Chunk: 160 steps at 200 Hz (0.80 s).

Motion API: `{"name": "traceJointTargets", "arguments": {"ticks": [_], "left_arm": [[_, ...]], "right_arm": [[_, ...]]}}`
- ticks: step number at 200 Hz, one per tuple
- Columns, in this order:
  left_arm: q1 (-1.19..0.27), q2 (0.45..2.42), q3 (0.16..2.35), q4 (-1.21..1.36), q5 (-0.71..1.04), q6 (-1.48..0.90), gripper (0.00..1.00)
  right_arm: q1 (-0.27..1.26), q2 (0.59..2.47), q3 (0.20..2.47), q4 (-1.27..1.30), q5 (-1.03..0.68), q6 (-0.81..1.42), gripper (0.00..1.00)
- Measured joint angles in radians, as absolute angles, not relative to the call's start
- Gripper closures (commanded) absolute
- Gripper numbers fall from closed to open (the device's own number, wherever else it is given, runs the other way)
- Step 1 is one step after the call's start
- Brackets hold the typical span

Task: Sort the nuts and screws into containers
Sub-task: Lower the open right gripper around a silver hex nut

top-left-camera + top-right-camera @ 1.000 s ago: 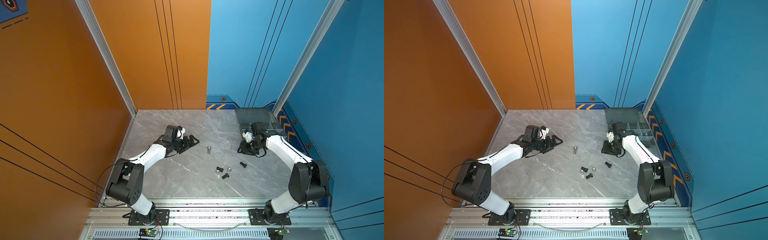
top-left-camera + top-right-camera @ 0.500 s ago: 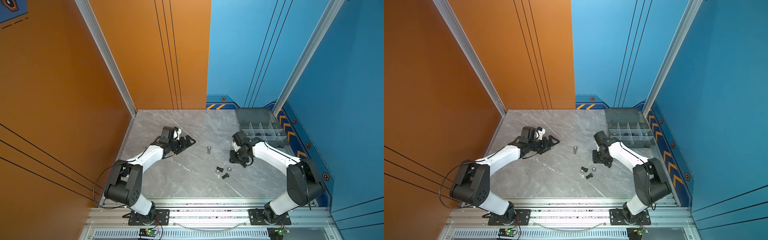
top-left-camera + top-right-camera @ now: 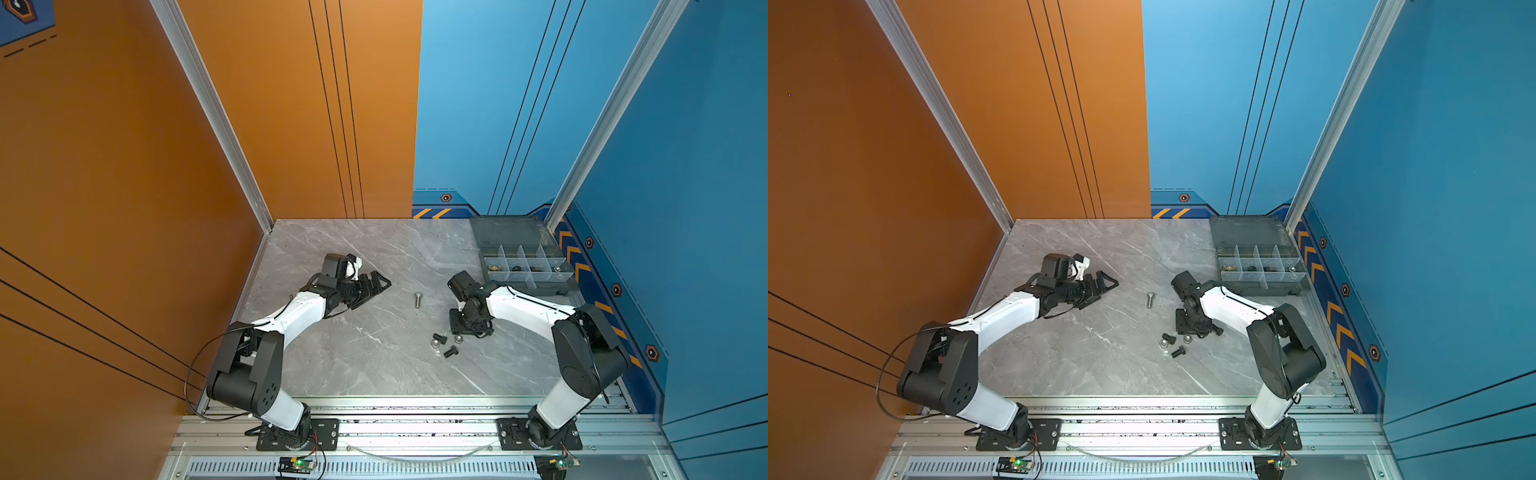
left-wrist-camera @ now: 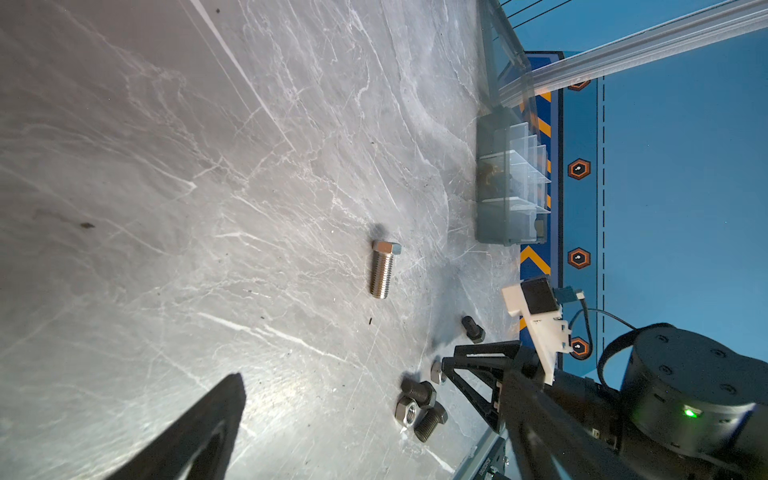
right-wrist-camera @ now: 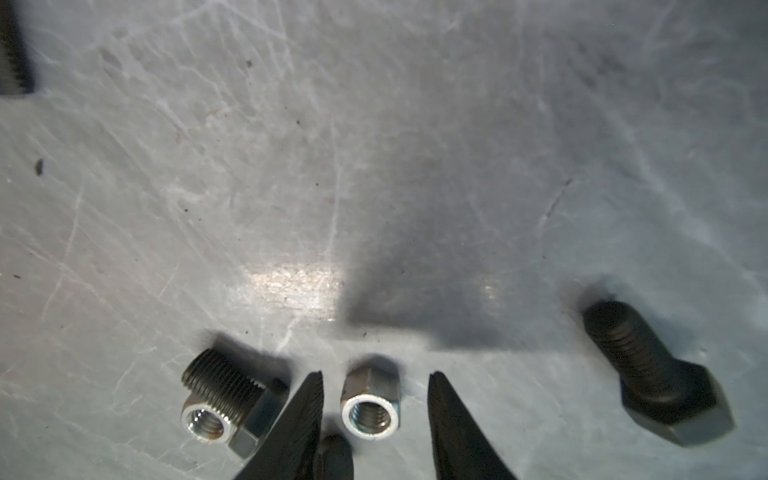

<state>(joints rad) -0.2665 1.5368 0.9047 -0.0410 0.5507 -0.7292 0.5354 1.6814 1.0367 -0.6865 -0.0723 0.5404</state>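
My right gripper (image 5: 376, 378) stands open and low over the table, one fingertip on each side of a silver nut (image 5: 370, 409), neither touching it. In both top views it hangs over the loose cluster (image 3: 457, 332) (image 3: 1185, 330). To one side of that nut a black screw (image 5: 224, 384) lies against a second silver nut (image 5: 205, 422). On the other side lies another black screw (image 5: 656, 374). A long silver screw (image 3: 417, 300) lies alone mid-table. The containers are compartments of a grey organiser box (image 3: 532, 288) at the back right. My left gripper (image 3: 376, 284) rests open and empty.
The box's lid (image 3: 509, 230) lies open against the back wall. Some compartments hold brass and black pieces. Orange and blue walls close the table on three sides, and a metal rail (image 3: 395, 428) runs along the front.
My right arm has swung from the organiser box down to the cluster, and its fingers now straddle a silver nut. My left gripper has pulled back slightly to the left.
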Motion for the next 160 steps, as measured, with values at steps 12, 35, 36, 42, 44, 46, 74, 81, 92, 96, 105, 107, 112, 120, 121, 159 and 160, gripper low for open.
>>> {"name": "traceJointTargets", "arguments": {"ticks": [12,35,36,42,44,46,74,81,92,96,105,107,112,120,121,159,160], "left_arm": [[-0.266,1.537,0.904,-0.041,0.551,-0.730,0.02],[-0.266,1.537,0.903,-0.041,0.551,-0.730,0.02],[-0.266,1.537,0.904,-0.041,0.551,-0.730,0.02],[-0.266,1.537,0.903,-0.041,0.551,-0.729,0.02],[-0.266,1.537,0.903,-0.041,0.551,-0.730,0.02],[-0.266,1.537,0.903,-0.041,0.551,-0.730,0.02],[-0.266,1.537,0.903,-0.041,0.551,-0.729,0.02],[-0.266,1.537,0.903,-0.041,0.551,-0.730,0.02],[-0.266,1.537,0.903,-0.041,0.551,-0.729,0.02],[-0.266,1.537,0.903,-0.041,0.551,-0.729,0.02],[-0.266,1.537,0.903,-0.041,0.551,-0.729,0.02],[-0.266,1.537,0.903,-0.041,0.551,-0.730,0.02],[-0.266,1.537,0.903,-0.041,0.551,-0.730,0.02],[-0.266,1.537,0.903,-0.041,0.551,-0.730,0.02],[-0.266,1.537,0.903,-0.041,0.551,-0.729,0.02],[-0.266,1.537,0.903,-0.041,0.551,-0.730,0.02],[-0.266,1.537,0.903,-0.041,0.551,-0.730,0.02]], "right_arm": [[0.539,1.684,1.035,-0.686,-0.069,0.542,0.55],[0.545,1.692,1.029,-0.687,-0.066,0.541,0.56],[0.545,1.692,1.028,-0.687,-0.066,0.541,0.56],[0.546,1.695,1.027,-0.687,-0.065,0.541,0.55],[0.546,1.695,1.026,-0.688,-0.065,0.541,0.56],[0.547,1.696,1.026,-0.688,-0.065,0.541,0.56],[0.550,1.703,1.012,-0.688,-0.066,0.540,0.56],[0.550,1.705,1.010,-0.687,-0.066,0.540,0.56],[0.550,1.709,1.010,-0.688,-0.066,0.539,0.56],[0.550,1.710,1.010,-0.688,-0.066,0.539,0.56],[0.551,1.710,1.010,-0.688,-0.065,0.537,0.56],[0.551,1.710,1.010,-0.688,-0.065,0.537,0.56],[0.551,1.710,1.010,-0.688,-0.066,0.536,0.56],[0.552,1.710,1.010,-0.688,-0.065,0.536,0.56],[0.552,1.710,1.010,-0.688,-0.065,0.536,0.56],[0.553,1.710,1.010,-0.688,-0.062,0.529,0.60],[0.554,1.710,1.010,-0.688,-0.062,0.528,0.60]]}}
